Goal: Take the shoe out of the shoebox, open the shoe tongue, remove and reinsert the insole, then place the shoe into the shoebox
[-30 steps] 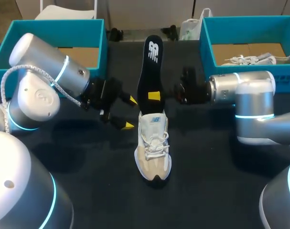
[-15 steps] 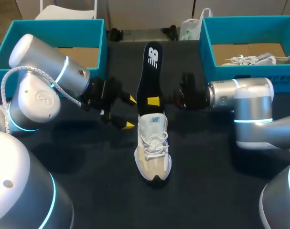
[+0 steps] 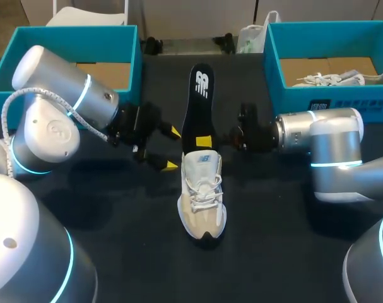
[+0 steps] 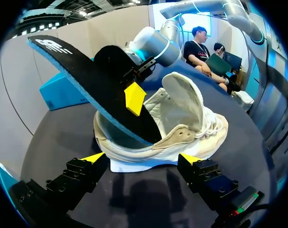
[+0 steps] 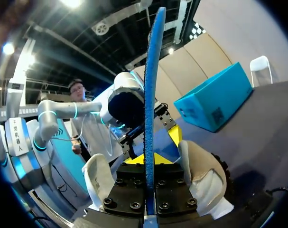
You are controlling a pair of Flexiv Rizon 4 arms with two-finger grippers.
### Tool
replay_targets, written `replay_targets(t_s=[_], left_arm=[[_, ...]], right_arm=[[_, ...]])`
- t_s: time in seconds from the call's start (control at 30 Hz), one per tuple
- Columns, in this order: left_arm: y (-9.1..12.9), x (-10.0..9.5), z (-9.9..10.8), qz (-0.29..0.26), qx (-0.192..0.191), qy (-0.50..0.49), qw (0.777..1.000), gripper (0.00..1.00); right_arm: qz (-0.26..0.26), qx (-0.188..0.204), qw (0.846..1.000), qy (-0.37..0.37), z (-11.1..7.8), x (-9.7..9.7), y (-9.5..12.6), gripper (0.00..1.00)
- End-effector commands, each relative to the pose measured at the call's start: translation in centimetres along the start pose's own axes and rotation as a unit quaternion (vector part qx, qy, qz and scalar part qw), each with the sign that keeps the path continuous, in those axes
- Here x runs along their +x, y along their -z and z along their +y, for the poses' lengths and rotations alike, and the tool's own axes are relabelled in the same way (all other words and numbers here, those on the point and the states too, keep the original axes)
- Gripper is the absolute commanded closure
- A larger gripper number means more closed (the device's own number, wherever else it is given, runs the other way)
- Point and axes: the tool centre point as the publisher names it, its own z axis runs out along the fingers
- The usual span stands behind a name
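A white and beige shoe (image 3: 202, 196) stands on the dark table, toe toward me, tongue pulled open. My right gripper (image 3: 204, 140) is shut on a black insole (image 3: 197, 95) with a blue edge, which stands steeply with its lower end inside the shoe's heel opening. My left gripper (image 3: 173, 149) is open just left of the heel, touching nothing. In the left wrist view the shoe (image 4: 181, 128) lies ahead of the open left gripper (image 4: 142, 157), with the insole (image 4: 87, 80) slanting into it. The right wrist view has the insole's edge (image 5: 152, 85) rising between the fingers of the right gripper (image 5: 150, 159).
An open teal shoebox (image 3: 14, 57) sits at the back left. A second teal box (image 3: 273, 57) at the back right holds another white shoe (image 3: 342, 78).
My right gripper has moved the insole down and toward the shoe, pushing its lower end deeper into the heel opening. The left arm and the shoe have stayed put.
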Motion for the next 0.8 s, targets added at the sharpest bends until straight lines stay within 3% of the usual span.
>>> replay_targets(t_s=[0.03,0.53,0.8], left_arm=[[0.0,0.0,-0.1,0.0,-0.002,0.0,1.0,0.0],[0.0,0.0,-0.1,0.0,-0.002,0.0,1.0,0.0],[0.0,0.0,-0.1,0.0,-0.002,0.0,1.0,0.0]], right_arm=[[-0.003,0.004,1.0,-0.01,-0.6,0.3,-0.2,1.0],[-0.006,0.011,0.998,-0.067,-3.1,1.0,-0.4,1.0],[-0.011,0.006,0.998,-0.066,-3.5,1.2,-0.4,1.0]])
